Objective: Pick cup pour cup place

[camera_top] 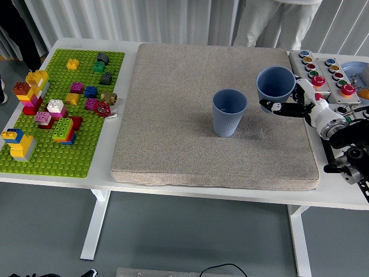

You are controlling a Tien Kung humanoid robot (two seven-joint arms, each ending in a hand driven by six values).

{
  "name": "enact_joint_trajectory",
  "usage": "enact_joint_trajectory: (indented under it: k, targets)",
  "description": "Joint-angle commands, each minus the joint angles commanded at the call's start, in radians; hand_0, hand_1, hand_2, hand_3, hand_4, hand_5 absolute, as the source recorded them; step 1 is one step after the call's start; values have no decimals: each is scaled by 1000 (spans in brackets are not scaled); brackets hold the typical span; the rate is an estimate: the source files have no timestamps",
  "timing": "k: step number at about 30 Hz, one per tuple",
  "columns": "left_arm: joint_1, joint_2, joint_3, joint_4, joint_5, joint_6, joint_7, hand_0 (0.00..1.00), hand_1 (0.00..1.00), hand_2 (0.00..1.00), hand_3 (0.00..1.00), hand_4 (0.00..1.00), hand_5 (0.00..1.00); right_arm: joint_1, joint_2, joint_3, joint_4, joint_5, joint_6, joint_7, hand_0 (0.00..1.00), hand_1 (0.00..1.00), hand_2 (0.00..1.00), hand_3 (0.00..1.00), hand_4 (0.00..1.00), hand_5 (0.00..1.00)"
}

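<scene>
Blue cups: two are seen over the grey mat, both ribbed and open-topped.
Held cup: it is gripped by the right hand at the mat's right side, lifted clear of the mat, right of and farther than the other cup.
Held cup contents: only a blue inner wall is seen; whether anything is inside cannot be told.
Held cup axis: the long axis is close to upright, with the mouth facing up and leaning slightly toward the camera.
Standing cup: it is set upright on the mat, near its middle-right, mouth up, apart from the held cup.
Standing cup contents: nothing is made out inside.
Right hand: the fingers are curled round the held cup's lower wall, with black fingers seen below and beside it.
Left hand: not seen.
Mat: it is laid on a white table.
Green baseplate: it is laid left of the mat, with coloured bricks scattered and stacked on it.
Button boxes: they are placed right of the mat, at the far right.
Person: light trousers are seen at the table's far side.
</scene>
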Motion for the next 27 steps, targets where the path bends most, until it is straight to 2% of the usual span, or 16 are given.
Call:
enact_joint_trajectory:
  k: [13, 27]
  targets:
    - [-2, 0, -5, -1, 11, 3, -1, 804, 853, 869, 794, 500, 998, 54, 19, -29, -35, 10, -5, 4, 914, 818, 815, 809, 792, 315]
    - [-2, 1, -20, -1, 31, 2, 7, 804, 854, 870, 794, 501, 998, 111, 63, -72, -80, 33, -12, 11, 916, 819, 813, 809, 792, 317]
